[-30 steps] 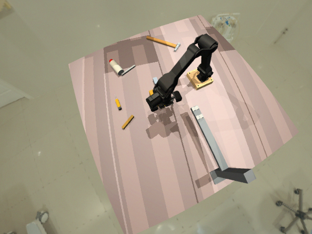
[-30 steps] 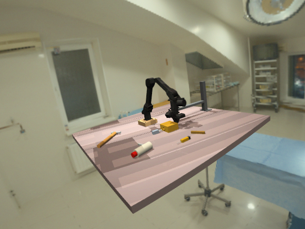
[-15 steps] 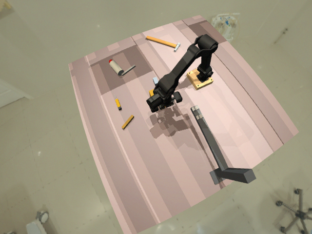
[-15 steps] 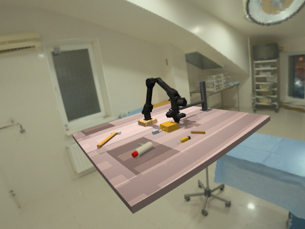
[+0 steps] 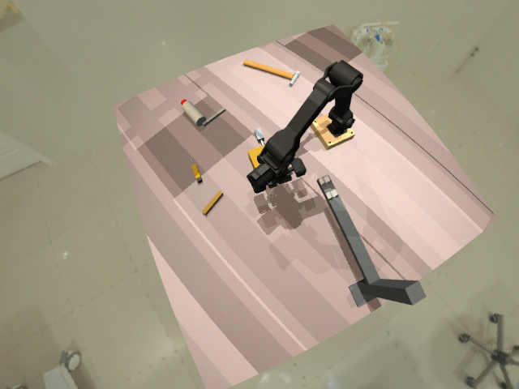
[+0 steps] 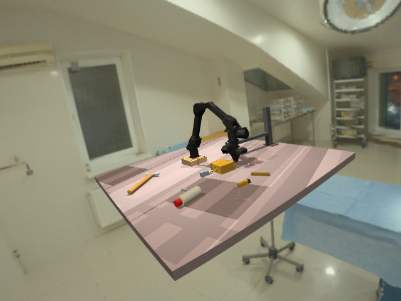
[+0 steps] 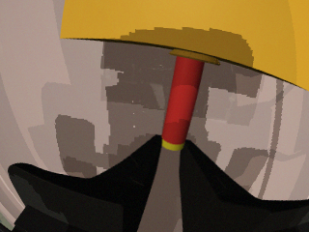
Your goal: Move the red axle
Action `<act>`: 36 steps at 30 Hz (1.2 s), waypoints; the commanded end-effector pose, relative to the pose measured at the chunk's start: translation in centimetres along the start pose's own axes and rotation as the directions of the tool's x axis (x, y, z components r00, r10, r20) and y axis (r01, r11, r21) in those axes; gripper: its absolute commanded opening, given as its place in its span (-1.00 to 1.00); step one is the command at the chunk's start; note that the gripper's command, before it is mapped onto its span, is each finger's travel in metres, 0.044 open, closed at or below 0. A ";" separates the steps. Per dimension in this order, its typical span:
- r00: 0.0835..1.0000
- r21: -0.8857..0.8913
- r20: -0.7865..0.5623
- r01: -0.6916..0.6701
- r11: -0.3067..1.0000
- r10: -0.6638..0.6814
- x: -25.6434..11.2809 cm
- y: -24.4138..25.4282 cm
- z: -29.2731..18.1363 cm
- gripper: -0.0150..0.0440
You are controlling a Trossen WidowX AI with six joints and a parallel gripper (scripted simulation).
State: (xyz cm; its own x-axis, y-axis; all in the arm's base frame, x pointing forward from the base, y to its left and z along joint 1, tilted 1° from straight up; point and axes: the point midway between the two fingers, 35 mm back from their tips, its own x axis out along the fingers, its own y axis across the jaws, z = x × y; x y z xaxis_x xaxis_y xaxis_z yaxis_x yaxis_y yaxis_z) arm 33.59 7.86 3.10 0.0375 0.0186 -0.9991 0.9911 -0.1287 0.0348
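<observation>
The yellow beam (image 5: pixel 254 156) (image 6: pixel 222 165) (image 7: pixel 169 19) rests on the table, partly under the arm in the top view. The red axle (image 6: pixel 234 162) (image 7: pixel 182 106), with a yellow band near its end, sticks out of a round collar on the beam's side; its other part is hidden. My gripper (image 6: pixel 236 160) (image 7: pixel 172 143) is shut on the axle's outer end, a little away from the beam. The dark grey bracket (image 5: pixel 349 234) (image 6: pixel 267 123) carries two pale V-blocks (image 5: pixel 324 180) (image 5: pixel 331 194) near the end of its bar; both look empty.
A hammer (image 5: pixel 268 69) (image 6: pixel 140 183), a cream cylinder with a red end (image 5: pixel 192 113) (image 6: pixel 190 196), a small yellow tool (image 5: pixel 195 172) (image 6: pixel 243 183) and an ochre bar (image 5: pixel 212 203) (image 6: pixel 260 174) lie around. A grey-blue piece (image 5: pixel 259 134) (image 6: pixel 204 173) lies beside the beam. The bracket's post stands at the table edge.
</observation>
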 end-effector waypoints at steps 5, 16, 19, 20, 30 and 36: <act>1.000 0.002 -0.001 -0.001 1.000 0.001 0.0 0.2 -1.3 -0.49; 1.000 0.003 -0.003 -0.001 1.000 0.001 0.0 0.1 -3.0 -0.49; 1.000 0.003 -0.003 0.000 1.000 0.000 0.0 0.1 -3.5 -0.49; 1.000 0.003 -0.003 0.000 1.000 0.000 0.0 0.1 -3.7 -0.49; 1.000 0.004 -0.005 0.000 1.000 0.000 -0.1 -0.1 -5.3 -0.49; 1.000 0.004 -0.006 0.001 1.000 -0.001 -0.2 -0.1 -6.2 -0.49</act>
State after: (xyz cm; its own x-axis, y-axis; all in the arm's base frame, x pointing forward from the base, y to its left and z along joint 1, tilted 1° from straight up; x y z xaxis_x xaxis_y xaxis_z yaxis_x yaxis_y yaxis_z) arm 34.11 13.67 3.47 0.0387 0.0257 -0.9989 0.9910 -0.1291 0.0351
